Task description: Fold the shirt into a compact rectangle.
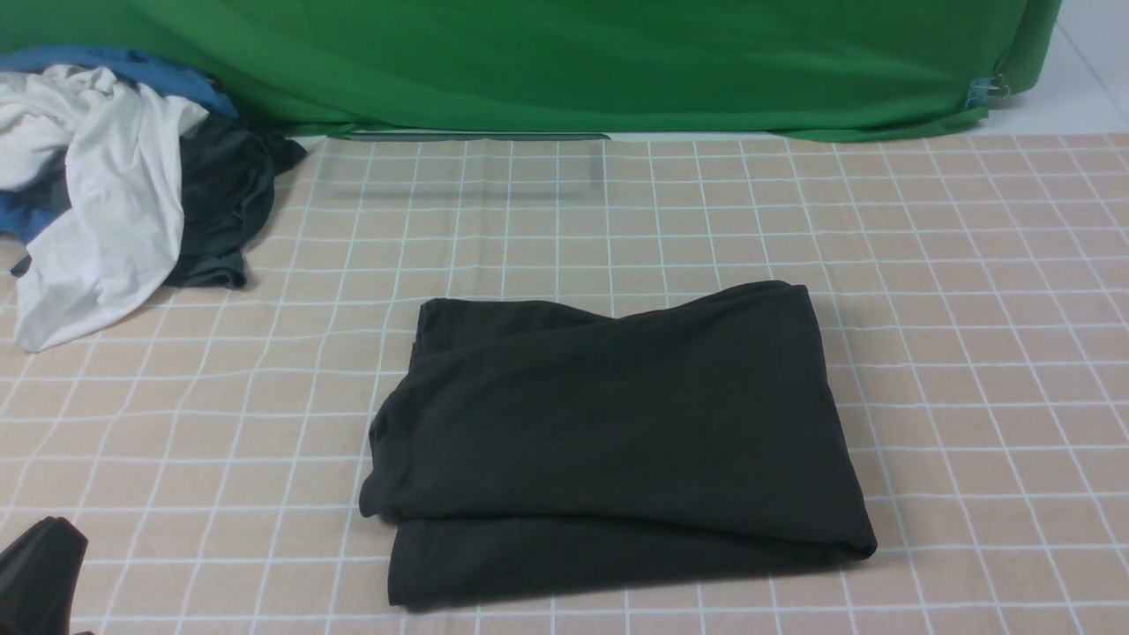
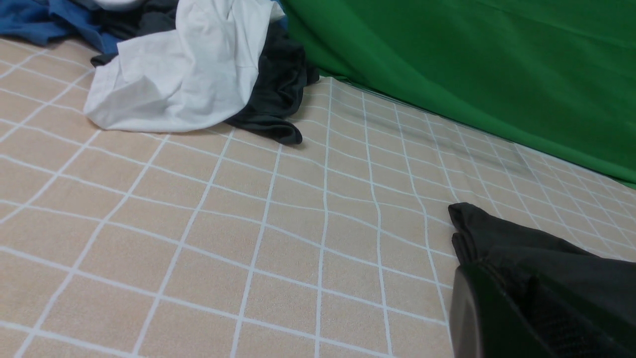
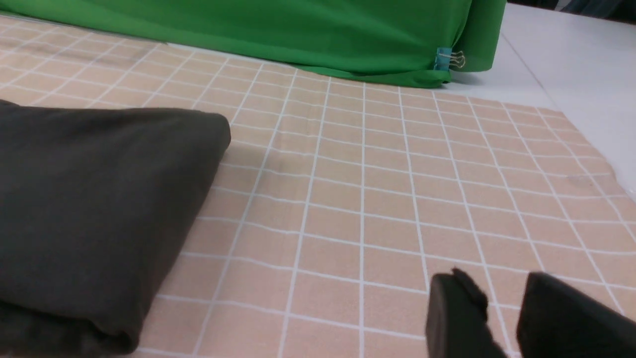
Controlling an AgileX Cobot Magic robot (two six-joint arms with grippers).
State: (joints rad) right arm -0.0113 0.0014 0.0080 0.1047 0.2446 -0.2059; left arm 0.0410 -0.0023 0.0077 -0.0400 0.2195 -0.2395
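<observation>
- Front view: the shirt (image 1: 617, 441) lies folded in a thick, roughly rectangular stack on the checked cloth (image 1: 970, 353) covering the tabletop, in the middle and toward the near edge. Its long axis runs left to right across the view, slightly skewed: the upper layer sits crooked on the lower one, so a strip of the lower layer shows along the near edge and at the far left corner. I cannot tell which way the collar points; neither print nor label shows.
- At the far left lies a pile of other clothes (image 1: 115, 194), well apart from the shirt. A green backdrop (image 1: 564, 62) closes the far side.
- Only a dark tip of the left gripper (image 1: 40, 573) shows at the near left corner, clear of the shirt. The right gripper is out of this view.
- Left wrist view: the left gripper (image 2: 502, 318) is dark against the shirt (image 2: 502, 233) just beyond it; its jaws are closed on nothing that I can make out.
- Right wrist view: the right gripper (image 3: 502, 318) hovers over bare cloth, jaws narrowly apart and empty, beside the shirt (image 3: 99, 199), whose rounded folded edge faces it.
- Judgement: the folding looks essentially done. What remains, if anything, is squaring the crooked upper layer over the lower, calling for a gentle nudge or pinch at the left corners without dragging the stack open.
</observation>
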